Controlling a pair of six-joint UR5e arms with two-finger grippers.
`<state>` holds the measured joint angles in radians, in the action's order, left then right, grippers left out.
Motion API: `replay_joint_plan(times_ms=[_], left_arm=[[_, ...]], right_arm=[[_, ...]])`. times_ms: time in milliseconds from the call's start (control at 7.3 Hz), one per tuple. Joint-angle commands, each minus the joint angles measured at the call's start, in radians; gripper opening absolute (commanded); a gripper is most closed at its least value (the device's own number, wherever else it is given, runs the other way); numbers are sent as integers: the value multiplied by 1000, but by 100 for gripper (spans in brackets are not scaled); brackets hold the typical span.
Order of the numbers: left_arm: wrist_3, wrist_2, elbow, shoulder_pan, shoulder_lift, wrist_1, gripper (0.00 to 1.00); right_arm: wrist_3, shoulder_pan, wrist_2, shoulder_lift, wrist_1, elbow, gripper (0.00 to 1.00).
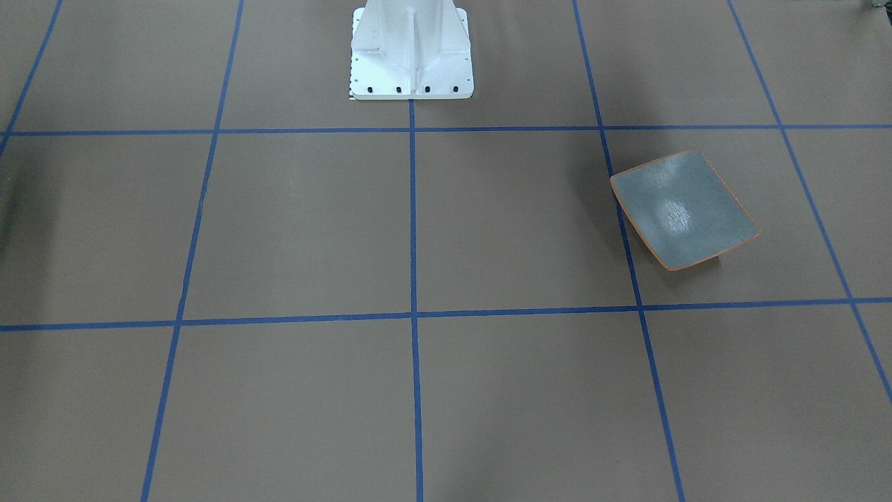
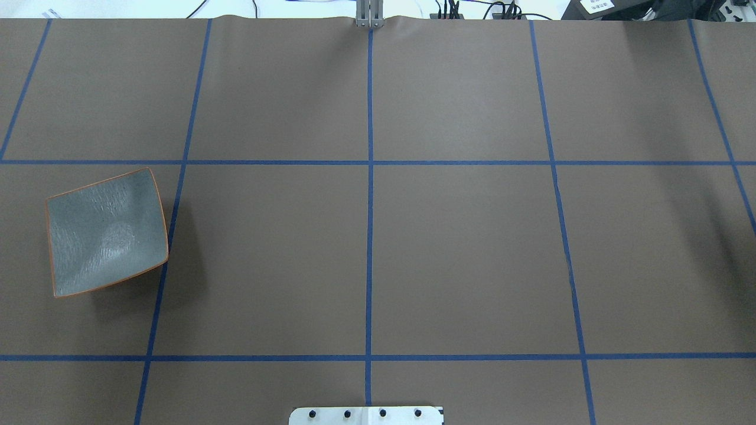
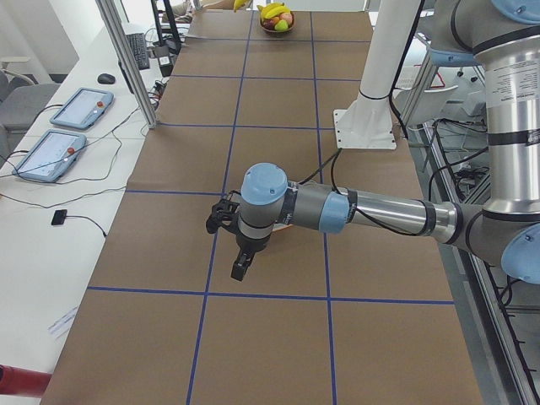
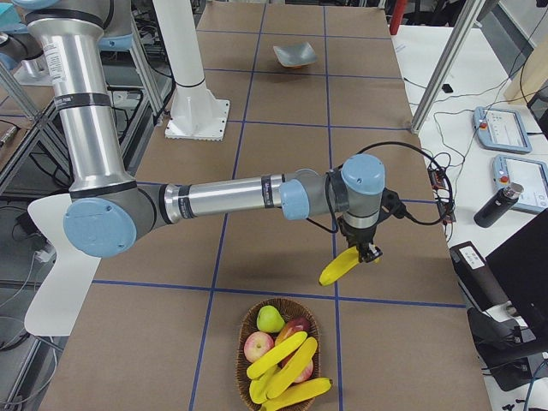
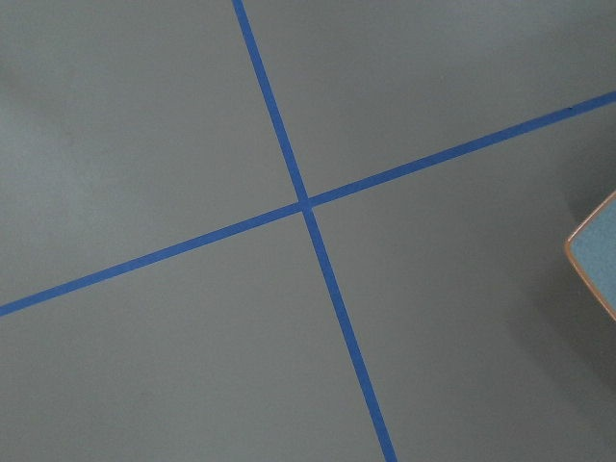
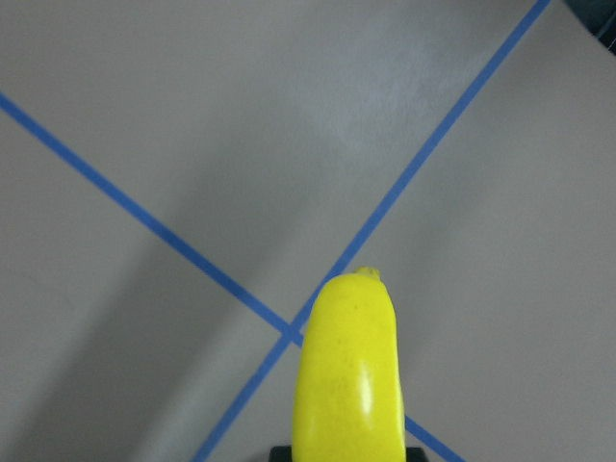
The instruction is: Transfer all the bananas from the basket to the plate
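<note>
Nothing legible: small print on a label [image 3: 516, 83] on the left arm [image 3: 388, 215] is too blurred to read.

The right arm [image 4: 231, 197] stretches level from the robot's edge of the table toward the opposite edge, near the table's right end, with its wrist turned down. The right gripper [image 4: 364, 248] points down, clamped on a banana [image 4: 342, 267] held clear of the surface. The left arm [image 3: 388, 215] reaches out likewise near the left end. The left gripper [image 3: 240, 268] points down, apparently above the surface; how its jaws stand cannot be told.
</note>
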<state>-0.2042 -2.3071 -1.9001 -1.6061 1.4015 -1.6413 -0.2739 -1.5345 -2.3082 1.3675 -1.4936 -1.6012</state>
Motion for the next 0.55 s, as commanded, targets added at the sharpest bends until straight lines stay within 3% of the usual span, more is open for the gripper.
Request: replay_joint_plan(times_ms=[0,274,411], left_arm=[[5,0,-2,0,20,0,100],[144,-2,-13,0,74,-29,100],[298,-47,-22,1,79,-76,100]], right_arm=[[398,123,-17,-62,4,-125,0],[789,268,-14,-137,15,-228,0],[975,337,-7,-192,15,-261,0]])
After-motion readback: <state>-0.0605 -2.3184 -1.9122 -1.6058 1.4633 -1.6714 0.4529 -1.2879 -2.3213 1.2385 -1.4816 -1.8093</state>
